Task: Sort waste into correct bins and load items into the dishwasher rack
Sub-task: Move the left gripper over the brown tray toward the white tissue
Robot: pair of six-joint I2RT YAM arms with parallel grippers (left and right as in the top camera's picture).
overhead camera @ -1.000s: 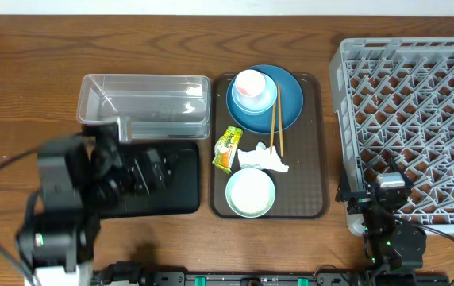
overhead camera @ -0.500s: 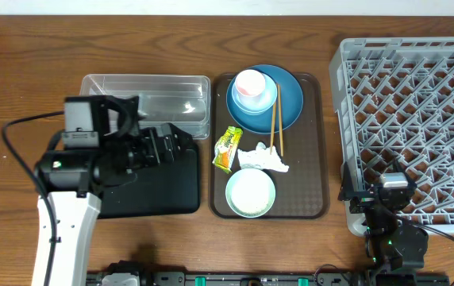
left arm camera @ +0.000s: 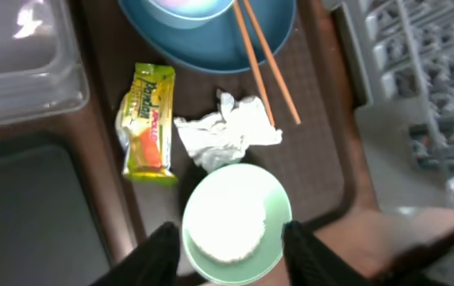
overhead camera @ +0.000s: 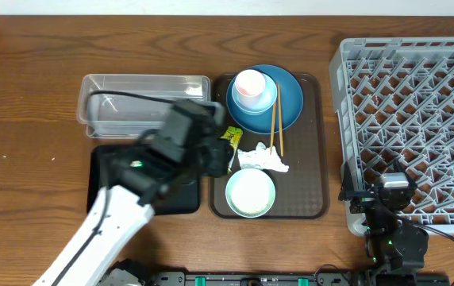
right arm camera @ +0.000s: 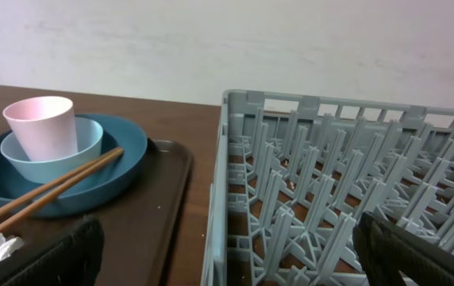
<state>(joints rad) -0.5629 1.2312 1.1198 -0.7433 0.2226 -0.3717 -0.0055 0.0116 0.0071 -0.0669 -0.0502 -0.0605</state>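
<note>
Wood-grain table (overhead camera: 21, 95) carries grey rack (overhead camera: 343, 111); white strip beyond, probably wall (overhead camera: 211, 5).

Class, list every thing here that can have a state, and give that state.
Container, empty.
Rack, empty.
Cup, upright.
Mint bowl, holding rice.
Tissue, crumpled.
Wrapper, lying flat.
Left gripper, open, empty.
Right gripper, open, empty.
</note>
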